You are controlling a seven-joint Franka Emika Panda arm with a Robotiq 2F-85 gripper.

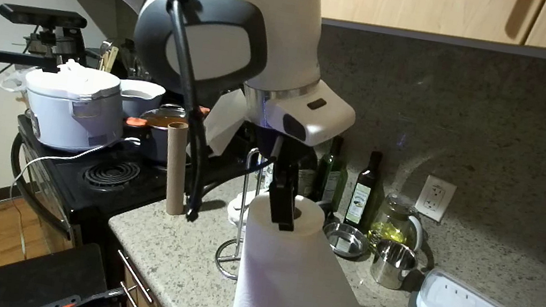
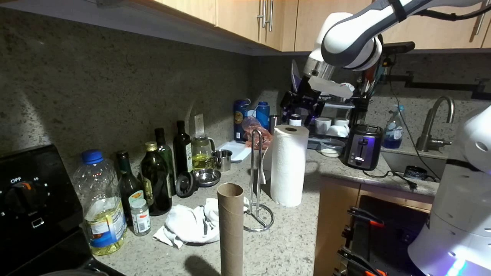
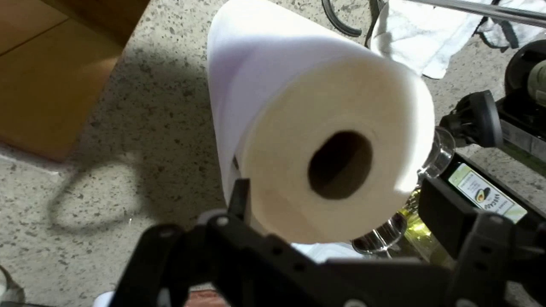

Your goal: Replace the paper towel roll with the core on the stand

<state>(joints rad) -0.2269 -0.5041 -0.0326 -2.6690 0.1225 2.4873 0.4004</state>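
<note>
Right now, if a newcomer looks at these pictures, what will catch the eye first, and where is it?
Probably first the thick white paper towel roll, standing upright on the counter, with the open black hand near its top. Then the slim brown core, upright near the black stove, and between core and roll, the thin wire stand.

- White rice cooker (image 1: pixel 73 115) sits on the coil stove (image 1: pixel 110 174).
- Crumpled white cloth (image 2: pixel 191 224) lies near dark glass bottles (image 2: pixel 155 188).
- Steel cup (image 1: pixel 391 266) stands just beside a glass jug (image 1: pixel 386 227).
- Black toaster (image 2: pixel 363 147) stands near the metal faucet (image 2: pixel 423 142).
</note>
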